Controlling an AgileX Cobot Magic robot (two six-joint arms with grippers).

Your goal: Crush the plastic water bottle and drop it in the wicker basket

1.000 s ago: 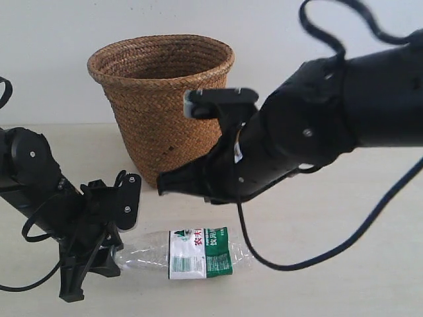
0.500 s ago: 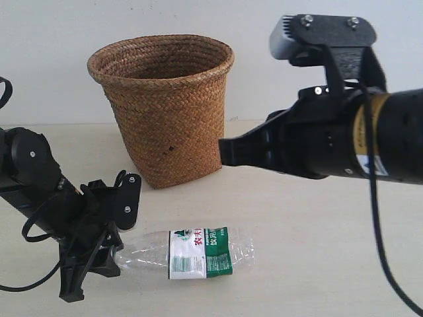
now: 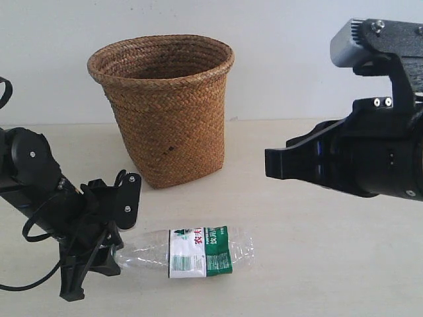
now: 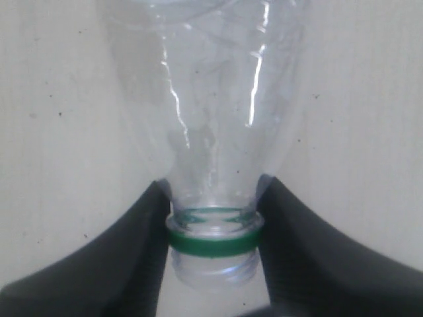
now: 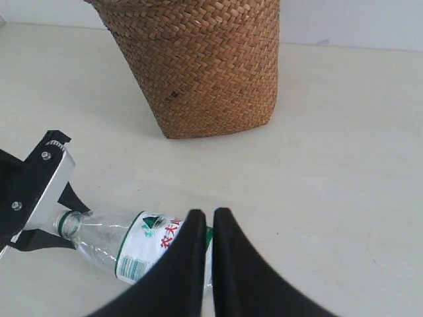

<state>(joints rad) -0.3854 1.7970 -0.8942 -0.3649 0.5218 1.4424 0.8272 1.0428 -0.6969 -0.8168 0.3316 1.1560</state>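
The plastic water bottle (image 3: 192, 252) lies on its side on the table in front of the wicker basket (image 3: 165, 105). My left gripper (image 3: 109, 254) is shut on the bottle's neck, its two fingers pressing at the green cap ring (image 4: 211, 239). In the left wrist view the clear body (image 4: 205, 99) stretches away from the jaws. My right gripper (image 3: 271, 164) hangs in the air to the right of the basket, above and apart from the bottle. Its fingers are together with nothing between them (image 5: 209, 214). The right wrist view shows the label (image 5: 145, 241) and the basket's lower wall (image 5: 205, 72).
The basket stands upright at the back of the pale table (image 3: 317, 264), close behind the bottle. The left arm's black links and cables (image 3: 33, 191) crowd the near left. A white wall closes the back.
My right arm has pulled back to the right, away from the basket and the bottle. The left gripper and the bottle have stayed where they were.
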